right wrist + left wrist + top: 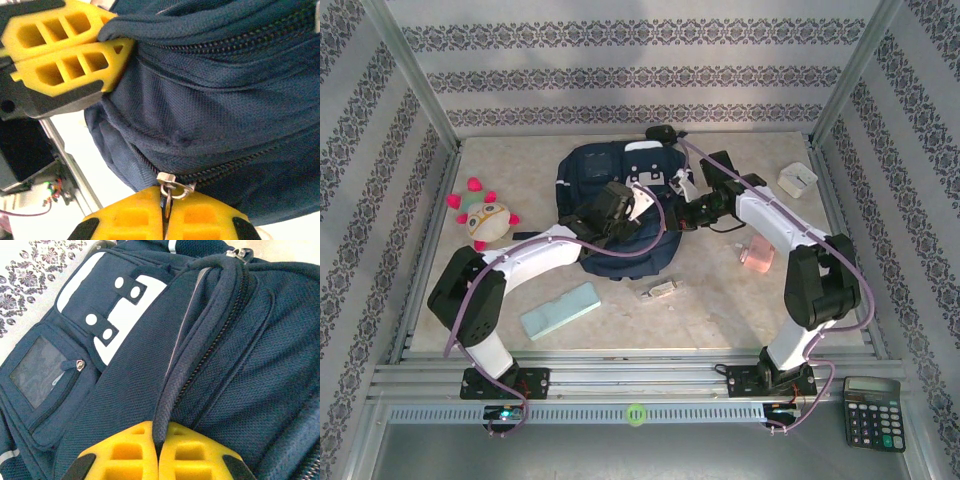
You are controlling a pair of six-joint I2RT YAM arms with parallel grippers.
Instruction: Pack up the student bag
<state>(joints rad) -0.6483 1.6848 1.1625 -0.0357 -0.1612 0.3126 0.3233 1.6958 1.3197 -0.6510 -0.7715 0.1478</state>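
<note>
The right gripper [165,212] was shut tight on the metal zipper pull [172,184] of the student bag [595,170]. The left gripper [158,452] was clamped on a fabric ridge [167,385] beside the zip. The bag lay toward the back of the table [720,300], between both arms

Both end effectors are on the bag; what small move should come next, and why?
Probably the right end effector should draw the zipper pull along its track. It is shut on the pull, the teeth beside it look closed, and the left end effector pinches a fold of the student bag, bracing it.
</note>
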